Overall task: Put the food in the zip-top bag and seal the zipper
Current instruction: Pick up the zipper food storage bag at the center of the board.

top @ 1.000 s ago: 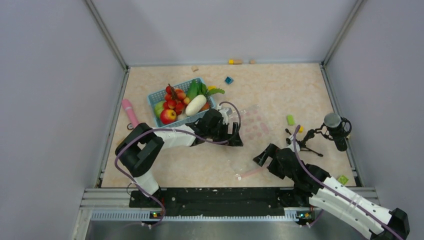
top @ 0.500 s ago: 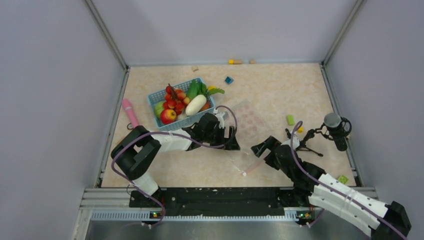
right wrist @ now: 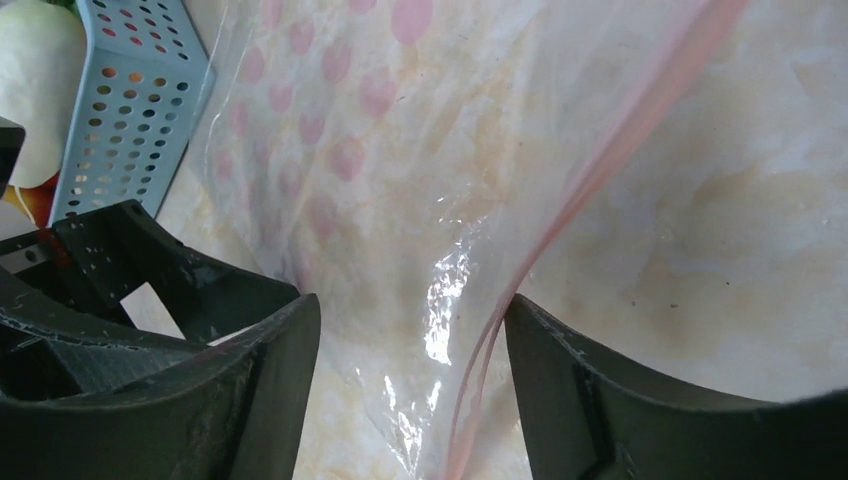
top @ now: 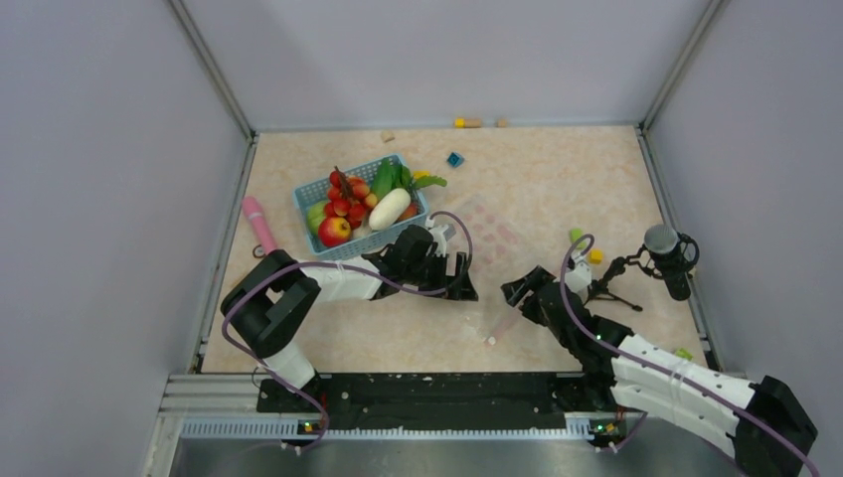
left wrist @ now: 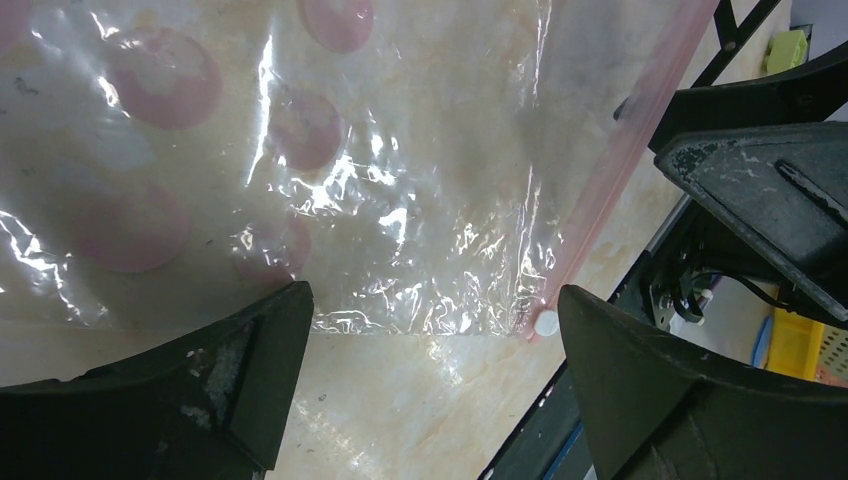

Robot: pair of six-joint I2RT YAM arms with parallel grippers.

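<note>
The food sits in the light blue basket point(top: 316, 191): red tomatoes point(top: 348, 194), a white radish point(top: 389, 208), a red apple point(top: 334, 231) and green leaves point(top: 390, 176). The clear zip-top bag point(top: 494, 248) with pink dots lies flat on the table right of the basket, with no food in it. Its pink zipper point(top: 504, 321) runs along the near right edge. My left gripper point(left wrist: 430, 380) is open just off the bag's point(left wrist: 380, 180) near edge, holding nothing. My right gripper point(right wrist: 410, 390) is open, its jaws astride the zipper point(right wrist: 600, 170) without pinching it.
A pink stick toy point(top: 259, 223) lies left of the basket. A black stand with a round head point(top: 658, 256) sits at the right edge. Small green point(top: 577, 237), yellow point(top: 595, 255) and blue point(top: 455, 159) blocks are scattered. Grey walls enclose three sides.
My right gripper has moved up and left onto the bag's zipper edge and its jaws have narrowed. The zipper end has swung toward it. The left gripper shifted slightly left.
</note>
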